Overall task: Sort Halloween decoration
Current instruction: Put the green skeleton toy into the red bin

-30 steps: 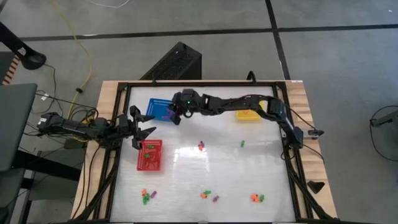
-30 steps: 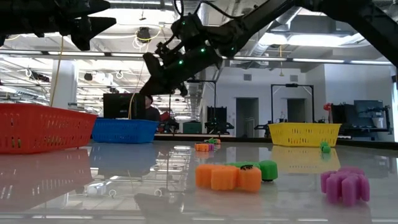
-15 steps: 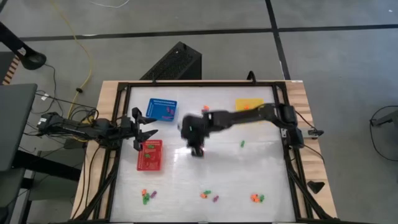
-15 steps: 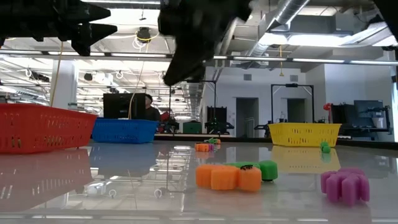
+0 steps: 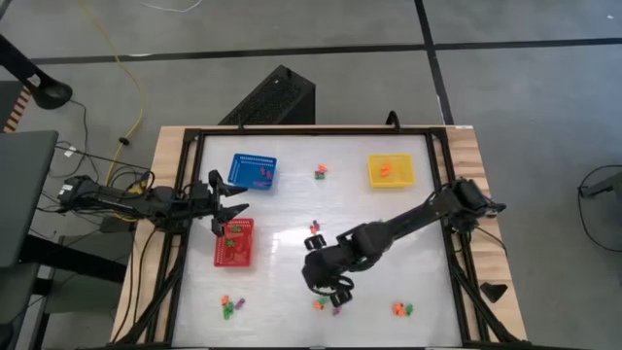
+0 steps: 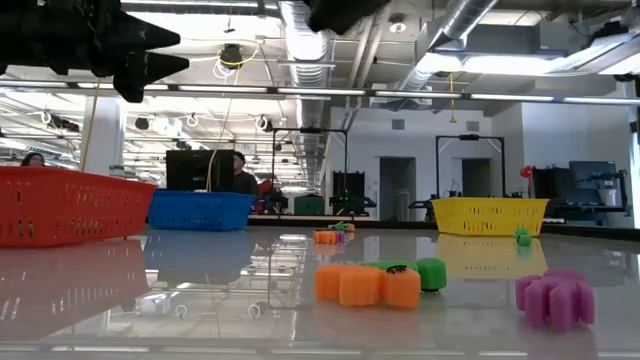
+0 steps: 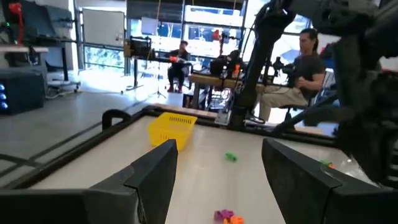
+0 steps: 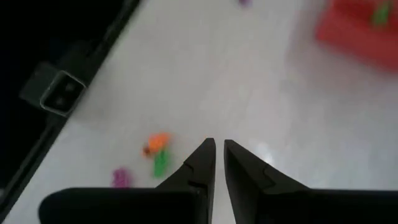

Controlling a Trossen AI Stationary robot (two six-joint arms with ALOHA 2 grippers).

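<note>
White and glossy, the tabletop (image 5: 292,262) carries three mesh baskets: a blue basket (image 5: 253,172) toward the far left, a yellow basket (image 5: 391,171) toward the far right, and a red basket (image 5: 233,241) on the left side, nearer the front. No brand, label or writing can be read anywhere in these views.

The Halloween decoration (image 5: 319,304) is scattered as tiny orange, green and purple trinkets. Loose clusters lie along the front edge at the left, middle and right; a small group sits near the centre of the tabletop, and two touching pieces lie between the blue and yellow baskets. Some pieces already lie inside the red, blue and yellow baskets. In the low view an orange and green cluster (image 6: 378,281) sits close to the camera with a purple piece (image 6: 555,297) beside it.

The right tool (image 5: 335,284) is stretched out over the front middle of the tabletop, just above the central front cluster. Its fingers (image 8: 200,163) are almost together with only a thin slit between them, and nothing is held.

The left tool (image 5: 226,202) waits at the left edge, just above the red basket, its fingers (image 7: 155,171) spread wide and empty.
</note>
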